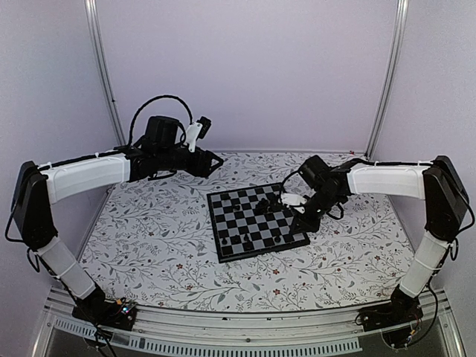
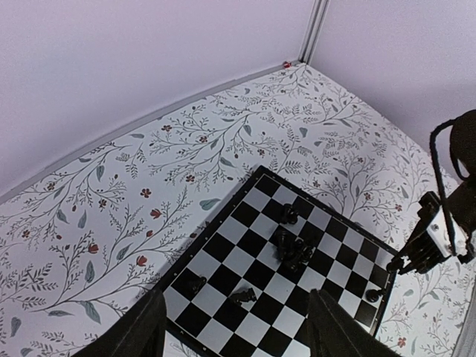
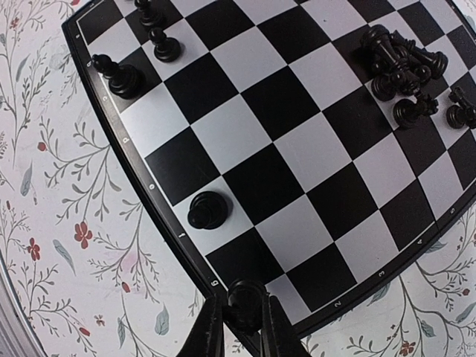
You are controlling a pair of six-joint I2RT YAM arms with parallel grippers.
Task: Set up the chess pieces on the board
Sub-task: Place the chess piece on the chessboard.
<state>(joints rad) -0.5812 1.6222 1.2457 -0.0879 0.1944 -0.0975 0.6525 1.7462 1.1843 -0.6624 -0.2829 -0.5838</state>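
On the floral-cloth table (image 1: pixel 149 260), the chessboard (image 1: pixel 223 216) has a few black pieces (image 3: pixel 119 74) upright along the near side and a heap (image 3: pixel 401 67) still unsorted mid-board; the right gripper (image 3: pixel 244 316) pinches one piece (image 3: pixel 245 294) and the left gripper (image 2: pixel 238 323) gapes empty.

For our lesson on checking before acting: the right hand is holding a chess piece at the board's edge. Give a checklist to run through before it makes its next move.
1. Grip: the right hand is shut on the held piece: ok.
2. The squares of the board just ahead of it are bare: ok.
3. The nearby lone piece stands apart from the fingers: ok.
4. All pieces set up: the heap of pieces lies tumbled together mid-board: not ok.
5. The left hand is open and off the board: ok.
6. Which figure is held: cannot tell.
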